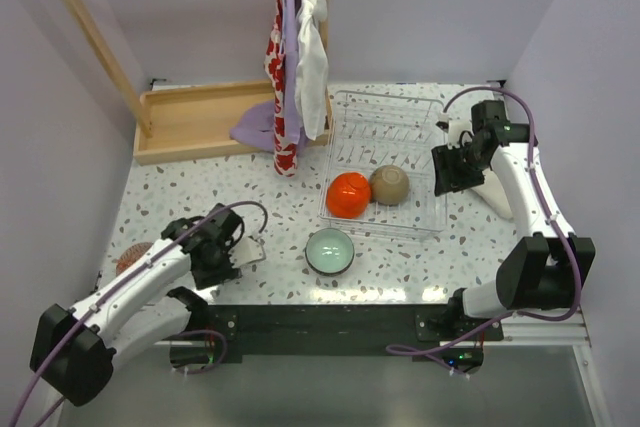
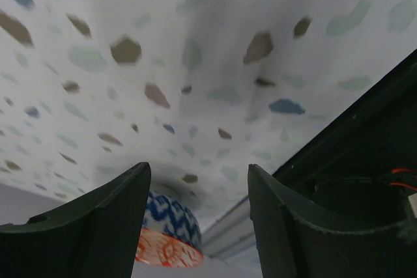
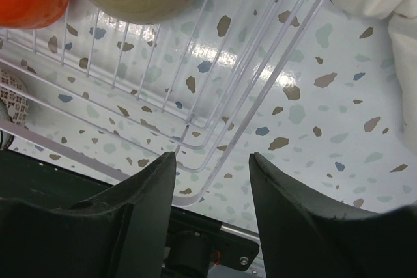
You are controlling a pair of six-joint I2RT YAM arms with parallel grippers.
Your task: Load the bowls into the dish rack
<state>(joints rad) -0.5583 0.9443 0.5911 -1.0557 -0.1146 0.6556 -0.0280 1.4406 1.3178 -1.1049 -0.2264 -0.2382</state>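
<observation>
The white wire dish rack (image 1: 400,127) holds a glossy orange-red bowl (image 1: 348,194) and a tan bowl (image 1: 390,185), both upside down at its near end. A pale mint green bowl (image 1: 330,250) stands upright on the table in front of the rack. A blue-and-orange patterned bowl (image 1: 128,259) sits at the far left, partly hidden by my left arm; it also shows in the left wrist view (image 2: 166,232). My left gripper (image 1: 215,252) is open and empty, low over the table. My right gripper (image 1: 445,179) is open and empty over the rack's right edge (image 3: 215,96).
A wooden tray (image 1: 195,122) lies at the back left with a purple cloth (image 1: 255,122) in it. Cloths hang from a wooden frame (image 1: 295,47) over the rack's back left corner. A white cloth (image 1: 490,187) lies right of the rack. A black rail (image 1: 320,322) runs along the near edge.
</observation>
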